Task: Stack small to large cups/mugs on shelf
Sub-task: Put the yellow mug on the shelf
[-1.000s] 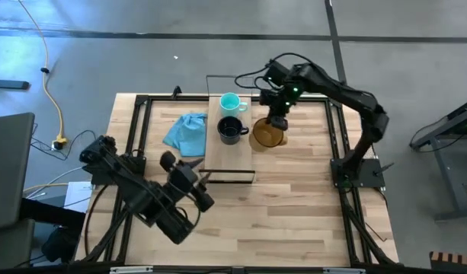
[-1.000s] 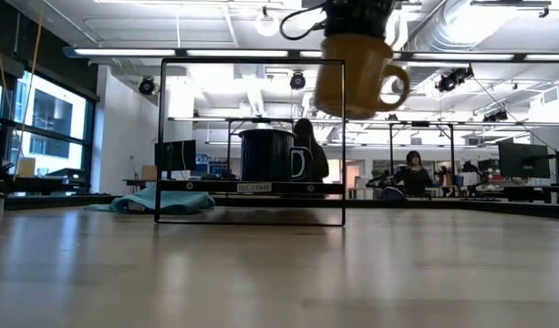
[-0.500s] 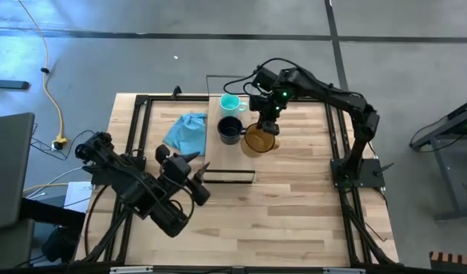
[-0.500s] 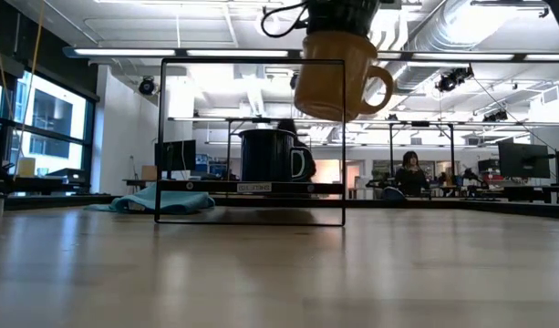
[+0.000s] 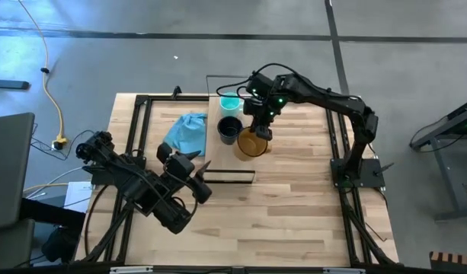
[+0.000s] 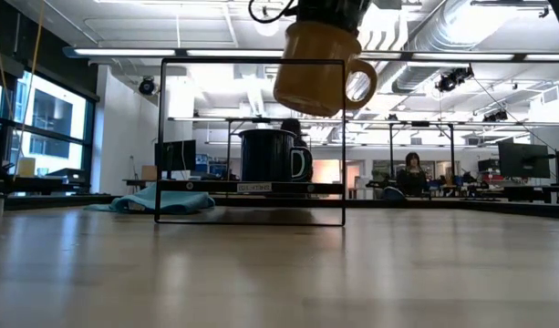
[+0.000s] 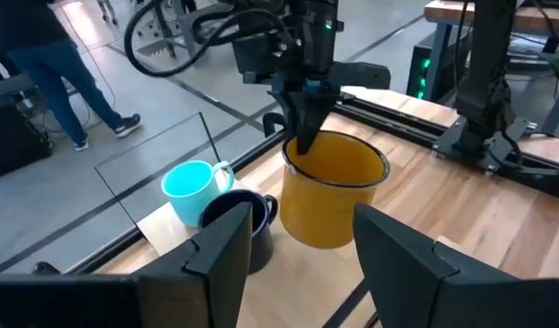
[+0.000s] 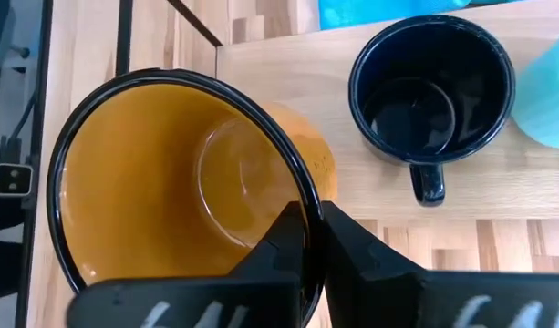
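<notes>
The amber mug [image 5: 251,144] hangs in the air beside the shelf [image 5: 219,158], held by my right gripper [image 5: 260,126], which is shut on its rim. In the low view the amber mug [image 6: 315,68] floats above the black mug [image 6: 270,155], its handle toward the picture's right. The black mug [image 5: 229,129] and the teal mug [image 5: 229,101] stand upright on the plank. My left gripper [image 7: 302,264] is open near the shelf's near end, pointing at the mugs and touching nothing. My right gripper pinches the amber mug's rim [image 8: 302,196], one finger [image 8: 281,248] inside the mug and the other [image 8: 357,260] outside. The fingers come from above, pointing down. The mug is lifted clear, hanging below the fingers, a little tilted.
A light blue cloth [image 5: 187,131] lies on the table left of the shelf. The shelf's black wire frame [image 6: 252,62] stands tall at its near end. Black rails border the table [image 5: 294,205]. People sit in the room behind.
My right gripper has carried the amber mug toward the table's left and a little toward the near edge, from beside the shelf to its right edge next to the black mug. The mug has stayed lifted and tipped slightly.
</notes>
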`<state>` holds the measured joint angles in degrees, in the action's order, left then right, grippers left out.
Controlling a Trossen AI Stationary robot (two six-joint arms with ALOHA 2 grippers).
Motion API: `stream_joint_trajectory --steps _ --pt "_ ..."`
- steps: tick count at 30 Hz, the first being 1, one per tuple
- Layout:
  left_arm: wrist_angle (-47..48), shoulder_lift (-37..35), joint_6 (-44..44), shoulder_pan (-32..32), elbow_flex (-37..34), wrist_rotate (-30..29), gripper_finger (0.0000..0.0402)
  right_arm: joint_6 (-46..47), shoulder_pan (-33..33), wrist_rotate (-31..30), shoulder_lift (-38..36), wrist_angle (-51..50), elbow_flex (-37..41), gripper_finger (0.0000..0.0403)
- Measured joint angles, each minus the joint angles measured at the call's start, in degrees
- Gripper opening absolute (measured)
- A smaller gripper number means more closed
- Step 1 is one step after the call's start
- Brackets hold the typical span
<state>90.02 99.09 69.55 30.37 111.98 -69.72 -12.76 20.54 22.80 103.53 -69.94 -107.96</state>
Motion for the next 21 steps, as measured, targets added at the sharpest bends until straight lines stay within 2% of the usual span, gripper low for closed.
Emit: stream_joint_trajectory --steps 11,21 --pt "0.0 0.0 1.85 0.0 -0.02 0.29 0.0182 1.37 -3.22 -2.3 1.4 3.22 0.04 0.0" --pt "0.0 0.0 2.77 0.02 -0.02 1.82 0.0182 2.06 -5.38 -1.69 4.97 5.35 0.04 0.0"
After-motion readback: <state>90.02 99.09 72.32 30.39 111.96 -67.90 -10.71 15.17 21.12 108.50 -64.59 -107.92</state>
